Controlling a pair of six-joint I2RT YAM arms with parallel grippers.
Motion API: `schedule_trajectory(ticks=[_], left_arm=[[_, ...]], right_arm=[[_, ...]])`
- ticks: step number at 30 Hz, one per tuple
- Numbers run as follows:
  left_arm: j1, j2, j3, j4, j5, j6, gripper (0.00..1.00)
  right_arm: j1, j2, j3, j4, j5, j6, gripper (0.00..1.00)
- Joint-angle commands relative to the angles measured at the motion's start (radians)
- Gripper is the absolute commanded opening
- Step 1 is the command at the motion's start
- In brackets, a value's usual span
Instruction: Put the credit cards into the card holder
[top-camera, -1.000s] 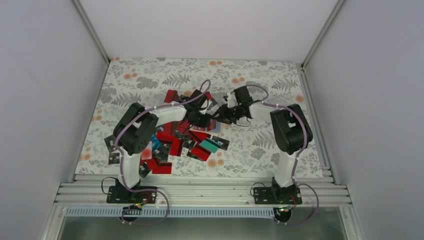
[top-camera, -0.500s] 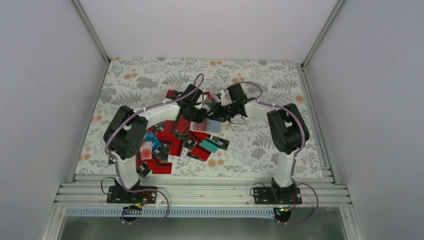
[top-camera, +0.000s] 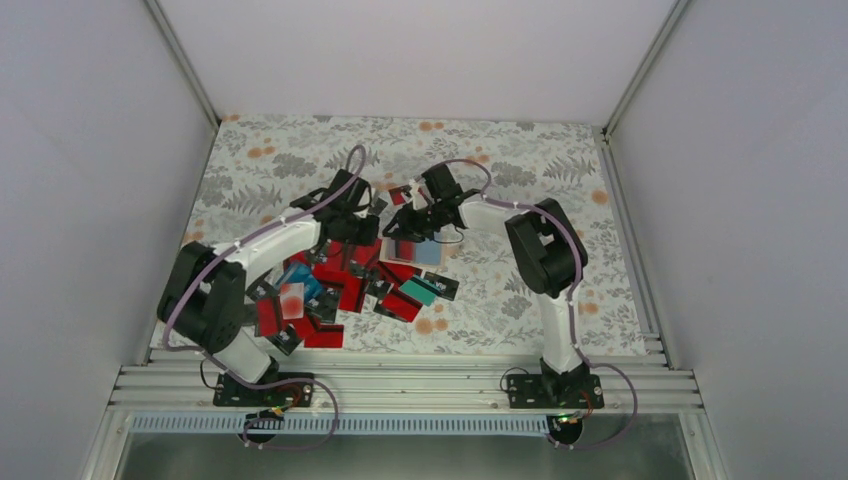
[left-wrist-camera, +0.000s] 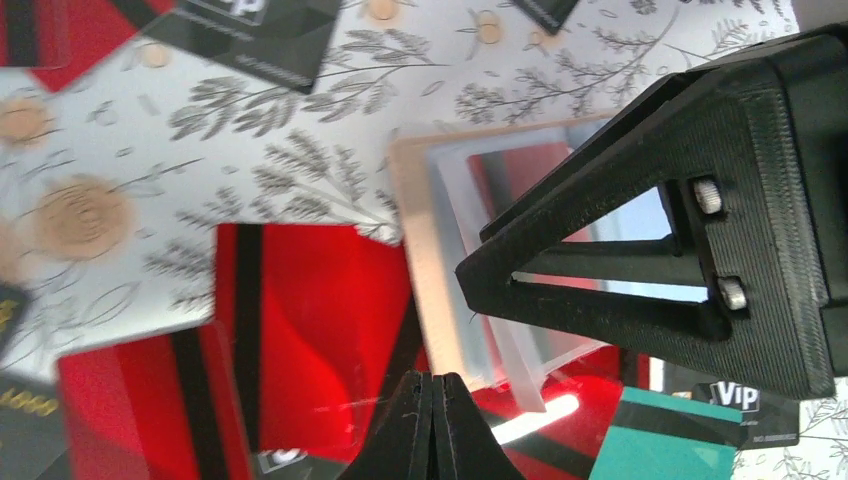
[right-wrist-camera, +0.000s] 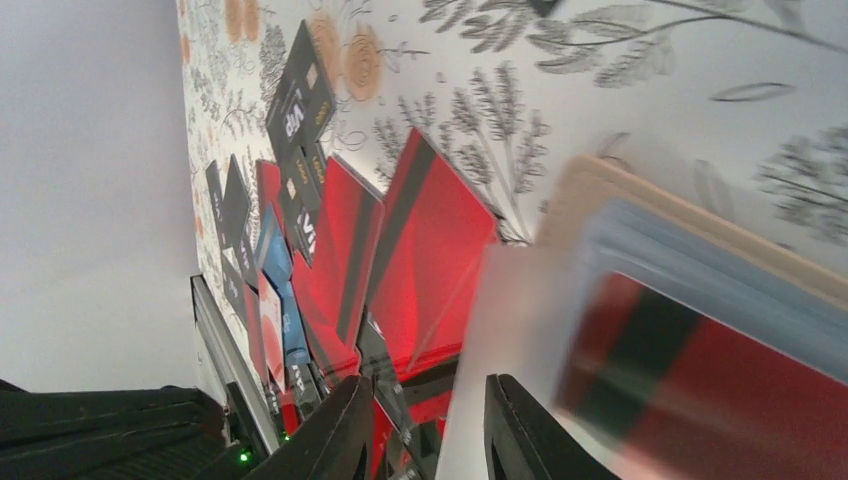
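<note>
The tan card holder (top-camera: 418, 251) lies open on the flowered mat, with a red card (right-wrist-camera: 720, 380) under its clear bluish sleeves. My right gripper (top-camera: 403, 224) is open at the holder's left edge. One of its fingers (right-wrist-camera: 520, 430) rests against a lifted clear sleeve (right-wrist-camera: 505, 330). My left gripper (top-camera: 372, 207) is shut, with nothing showing between its tips (left-wrist-camera: 433, 385). It hovers just left of the holder's tan rim (left-wrist-camera: 405, 190), above red cards (left-wrist-camera: 320, 320). The credit cards (top-camera: 335, 285) are piled left of and in front of the holder.
A teal card (top-camera: 421, 290) and black cards (top-camera: 442, 287) lie in front of the holder. More black cards (right-wrist-camera: 300, 100) lie scattered at the pile's edges. Grey walls enclose the mat on three sides, and an aluminium rail (top-camera: 400, 372) runs along the front.
Both arms have swung left. My left gripper has drawn away from the holder to its left. My right gripper has moved left along the holder to its left edge.
</note>
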Motion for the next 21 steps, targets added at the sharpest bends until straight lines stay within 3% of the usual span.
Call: schedule_trajectory(ticks=[1,3,7,13,15,21], left_arm=[[0.024,-0.083,-0.063,-0.018,-0.050,-0.008,0.03],[0.026,-0.124,-0.097,-0.003,-0.055,-0.018,0.04],[0.028,-0.167,-0.162,0.041,-0.047,-0.030,0.17],[0.038,-0.164,-0.210,0.149,0.060,-0.034,0.50],[0.040,-0.149,-0.209,0.176,0.089,-0.034,0.57],[0.043,-0.054,-0.173,0.213,0.119,-0.015,0.61]], right_arm=[[0.034,0.030,0.073,-0.031,-0.032,0.001,0.31],[0.037,0.024,0.088,-0.042,-0.039,-0.016,0.31],[0.037,-0.049,0.079,-0.084,0.013,-0.083,0.34],[0.010,-0.231,-0.043,-0.148,0.179,-0.163,0.40],[-0.017,-0.299,-0.104,-0.161,0.235,-0.170,0.41],[-0.076,-0.473,-0.258,-0.216,0.438,-0.182,0.47]])
